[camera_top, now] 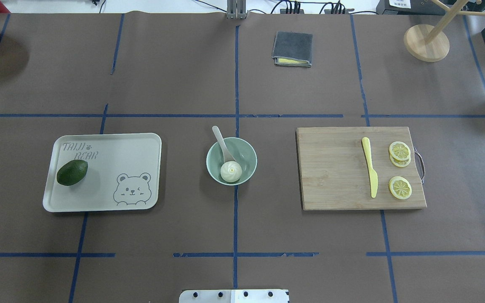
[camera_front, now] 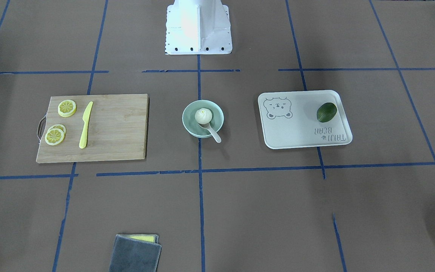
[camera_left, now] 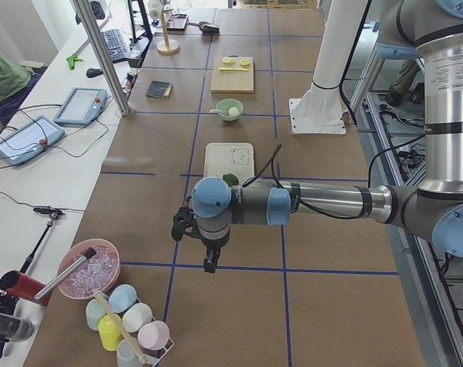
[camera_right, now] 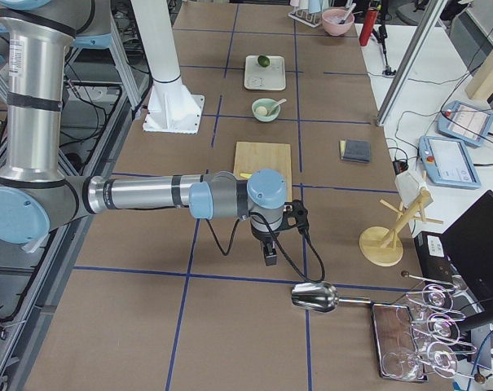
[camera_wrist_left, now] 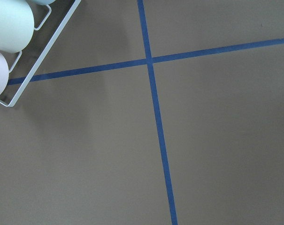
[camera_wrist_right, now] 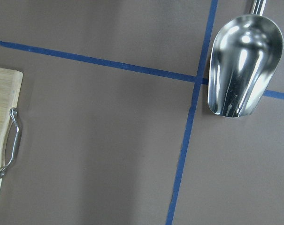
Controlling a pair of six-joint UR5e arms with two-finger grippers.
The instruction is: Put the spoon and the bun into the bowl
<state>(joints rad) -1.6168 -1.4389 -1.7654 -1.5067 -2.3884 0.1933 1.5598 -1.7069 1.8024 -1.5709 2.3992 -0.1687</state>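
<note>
Front-facing view: a smooth, round mint-green bowl (camera_front: 190, 125) sits mid-table on a blue tape line; the white pleated bun (camera_front: 203, 115) rests inside it; the pale beige-grey spoon (camera_front: 212, 132) lies with its scoop in the bowl just beside the bun, its short thick handle leaning out over the rim. The pale rectangular tray (camera_front: 296, 132) bears a bear drawing and the words "TAIJI BEAR", upside down here, and holds a dark green oval fruit (camera_front: 326, 112); the bamboo cutting board (camera_front: 119, 128) carries a yellow plastic knife (camera_front: 85, 125) and ridged lemon slices (camera_front: 67, 108); a folded grey cloth (camera_front: 136, 253) lies near the lower edge.

Overhead view: the tray's lettering reads upright; the spoon's handle points away from the robot; a wooden stand (camera_top: 426, 42) with a round base stands in the far right corner.

Exterior left view: the left gripper (camera_left: 208, 267) hangs over bare brown paper, well apart from the bowl; whether its fingers are spread or together cannot be told; a white wire rack of pastel cups (camera_left: 137, 317) stands near.

Exterior right view: the right gripper (camera_right: 269, 257) hangs between the board and a shiny steel scoop (camera_right: 315, 296); its fingers' state cannot be told either.

Left wrist view: crossed blue tape and the rack's corner.

Right wrist view: the scoop's glossy mouth; the board's corner with its metal handle.
</note>
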